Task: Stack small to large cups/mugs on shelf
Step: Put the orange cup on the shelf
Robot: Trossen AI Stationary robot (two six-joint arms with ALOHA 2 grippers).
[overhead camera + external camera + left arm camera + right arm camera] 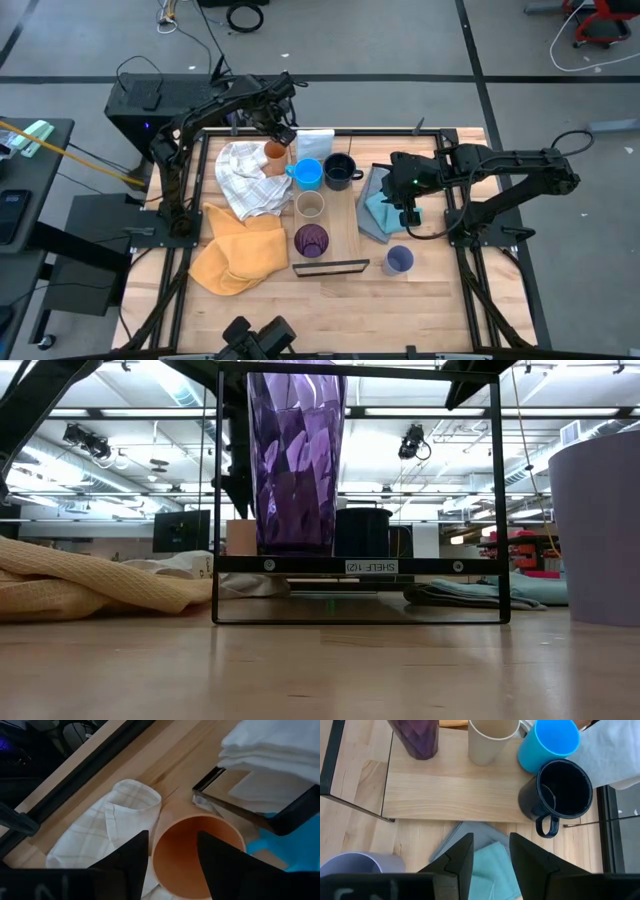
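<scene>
Four cups are sitting on the shelf right now: purple tumbler nearest the black frame end, tan cup next, then light blue mug and navy mug side by side at the far end, touching or nearly so. Left gripper is hovering at the orange cup, which is sitting by the white checked cloth, just beside the light blue mug; in the left wrist view its fingers are spread apart, one outside the cup wall and one over the cup mouth, straddling the rim of the orange cup, can't tell if they're pressing it. Right gripper is hanging over the blue cloth off the shelf's right side, fingers parted with nothing between them, per the right wrist view. Lavender cup is standing alone on the tabletop near the frame end, well apart from the orange one. Yellow cloth is lying bunched left of the shelf. Low view is showing the tumbler upright behind the frame, navy mug farther back, lavender cup at the edge of that view.
</scene>
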